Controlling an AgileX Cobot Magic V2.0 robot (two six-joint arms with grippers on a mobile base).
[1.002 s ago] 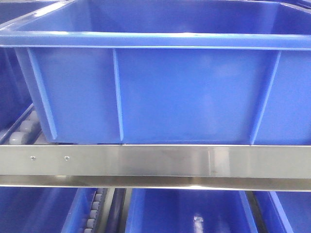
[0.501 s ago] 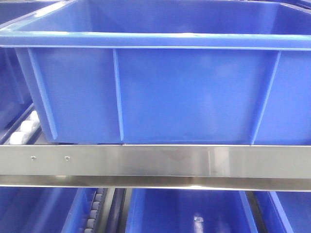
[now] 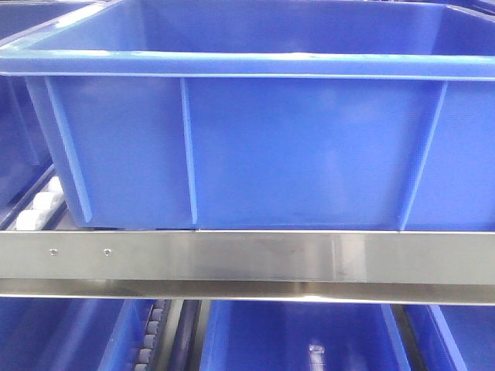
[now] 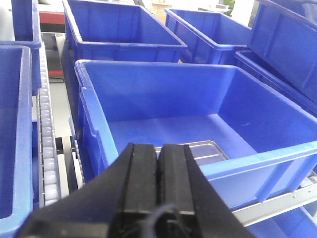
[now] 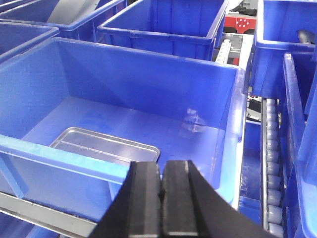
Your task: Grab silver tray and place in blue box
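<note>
Already the silver tray (image 5: 105, 146) lies flat inside the blue box (image 5: 148, 84); both pincers are clenched empty.

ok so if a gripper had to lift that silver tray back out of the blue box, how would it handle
The silver tray looks like thin sheet metal, so probably stiff and light. Its shiny surface suggests it is slippery, likely to slide on the blue box's smooth floor when pushed. It lies flat with a low rim, so grasping it may be awkward.
</note>
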